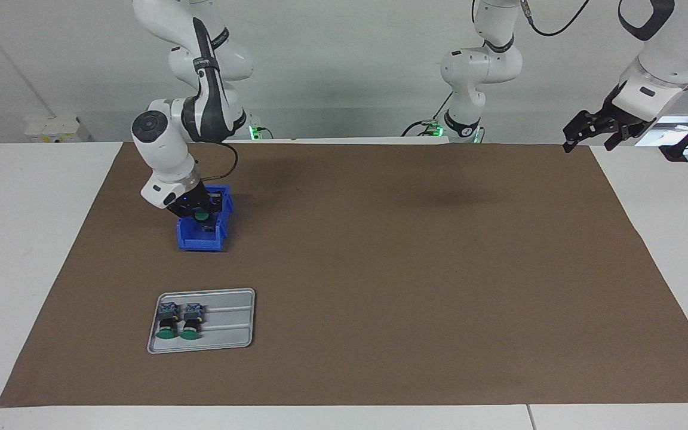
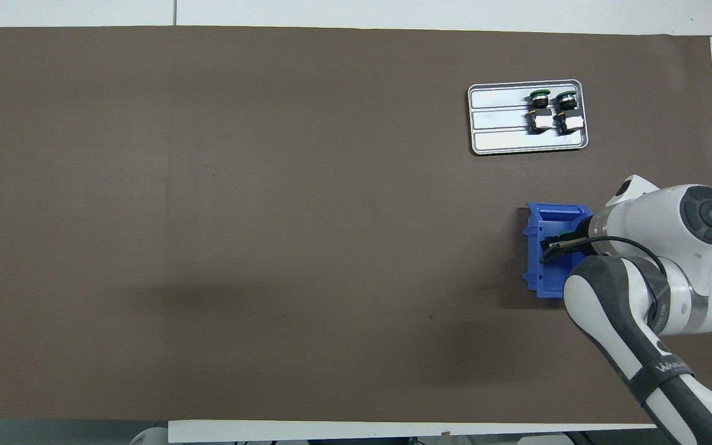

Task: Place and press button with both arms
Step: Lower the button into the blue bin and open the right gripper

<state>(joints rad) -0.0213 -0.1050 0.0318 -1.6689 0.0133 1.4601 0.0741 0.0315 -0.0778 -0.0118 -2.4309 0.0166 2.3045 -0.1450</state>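
bench: white bench [image 1: 33, 251] covered by a large brown paper mat [image 1: 380, 269].
right hand: black two-finger hand [image 1: 199, 214] of the white jointed right arm [image 1: 162, 149], lowered into the small blue plastic bin [image 1: 203, 239]; fingers pressed together on a green-capped push-button switch [image 1: 202, 215], pinching it by the body as far as the facing view shows. the overhead view gives only a sliver of green cap under the wrist.
left hand: black two-finger hand [image 1: 590, 132] of the white left arm [image 1: 666, 54], raised over the mat's corner at its own end of the bench, fingers spread, holding nothing; this arm waits.
blue bin: stands on the mat toward the right arm's end of the bench, nearer to the robots than the tray.
tray: flat grey metal tray with ridged lanes [image 1: 233, 325], farther from the robots than the bin; two more green-capped switches [image 1: 179, 321] lie in it side by side at one end, caps pointing away from the robots.
done: two switches still wait in the tray; the third is brought into the bin but not yet let go.
left: judged, the third must be let go in the bin, and the pressing, presumably involving the left arm, is not yet begun.
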